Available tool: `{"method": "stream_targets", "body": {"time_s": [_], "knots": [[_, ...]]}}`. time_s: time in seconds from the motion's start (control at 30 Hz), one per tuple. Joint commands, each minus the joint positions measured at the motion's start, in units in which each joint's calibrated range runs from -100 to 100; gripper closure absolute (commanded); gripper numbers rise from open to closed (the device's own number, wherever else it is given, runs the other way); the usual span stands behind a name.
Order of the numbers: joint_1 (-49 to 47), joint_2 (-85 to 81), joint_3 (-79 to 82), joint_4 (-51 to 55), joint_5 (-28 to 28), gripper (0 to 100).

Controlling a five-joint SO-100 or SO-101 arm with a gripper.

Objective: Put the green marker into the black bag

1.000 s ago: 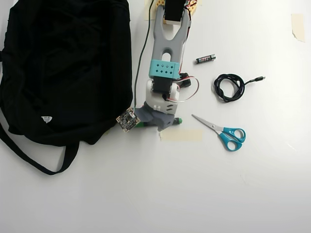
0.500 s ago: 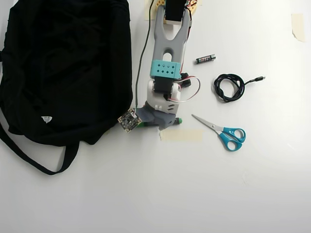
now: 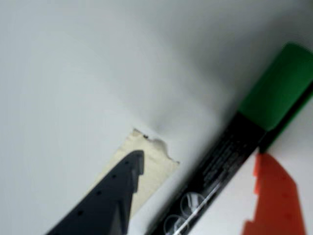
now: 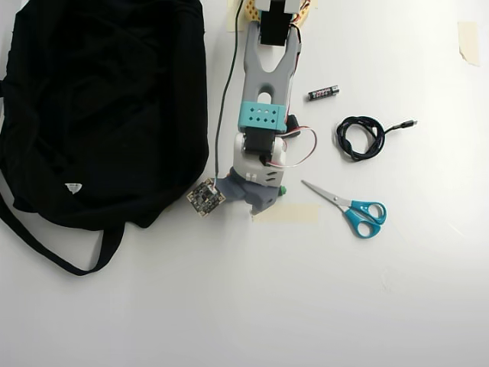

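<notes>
The green marker (image 3: 230,147) lies on the white table, running diagonally in the wrist view, with its green cap (image 3: 281,88) at the upper right. My gripper (image 3: 199,155) is open and low over it. The dark grey finger (image 3: 112,196) is left of the barrel and the orange finger (image 3: 274,196) is right of it. Neither clearly touches it. In the overhead view only a small green bit of the marker (image 4: 283,189) shows beside my wrist (image 4: 256,191). The black bag (image 4: 99,107) lies to the left of the arm, with its strap (image 4: 53,248) trailing below it.
A strip of beige tape (image 4: 286,212) lies under the gripper and also shows in the wrist view (image 3: 146,166). Blue-handled scissors (image 4: 351,208), a coiled black cable (image 4: 359,138) and a black battery (image 4: 323,92) lie to the right. A small circuit board (image 4: 205,197) sits by the bag.
</notes>
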Motion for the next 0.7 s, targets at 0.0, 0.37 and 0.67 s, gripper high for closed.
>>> {"method": "stream_targets", "body": {"time_s": [0.0,0.37,0.67], "knots": [[-0.67,0.27,-0.76,1.78,-0.21,71],[-0.52,0.35,-0.04,5.66,-0.31,72],[-0.52,2.68,-0.85,4.88,-0.42,72]]}}
